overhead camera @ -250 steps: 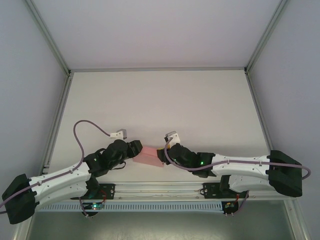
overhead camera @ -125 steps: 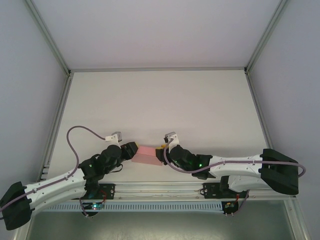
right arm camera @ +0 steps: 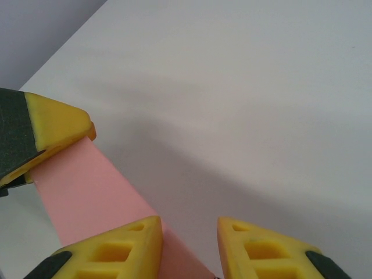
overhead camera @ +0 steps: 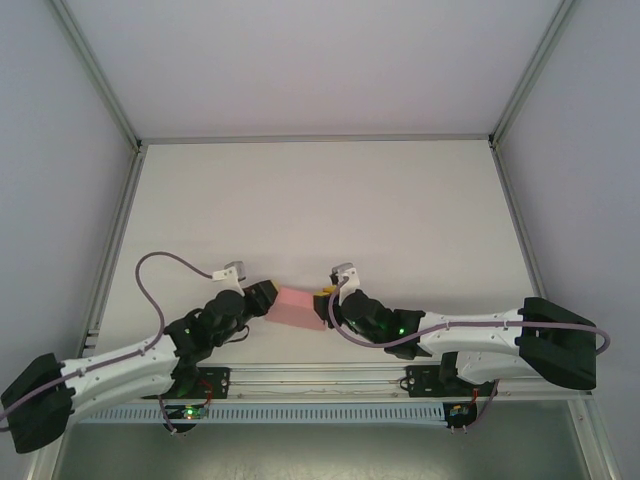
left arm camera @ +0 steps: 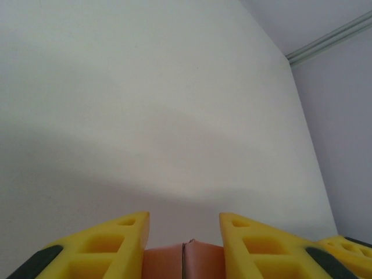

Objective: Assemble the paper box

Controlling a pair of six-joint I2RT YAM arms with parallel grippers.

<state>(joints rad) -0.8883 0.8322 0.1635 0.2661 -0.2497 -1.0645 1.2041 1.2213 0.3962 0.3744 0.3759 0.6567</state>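
Holding the paper box [overhead camera: 298,308] between them, the two arms meet over the near middle of the bench [overhead camera: 320,200], the left at its left end and the right at its right end. Left end effector [left arm camera: 183,216]: clamped on the box, with pink card and a centre seam filling the gap between its yellow fingers. Right end effector [right arm camera: 189,221]: fingers apart in the wrist view, with card lying against one finger only and bare bench showing beside it; whether it grips cannot be told. The box looks opened up into a long form with depth. Judgement: for the closing step, keep the left clamp firm. Advance the right squarely along the box's long axis. Press lightly, as thin card will buckle or skew under uneven force.
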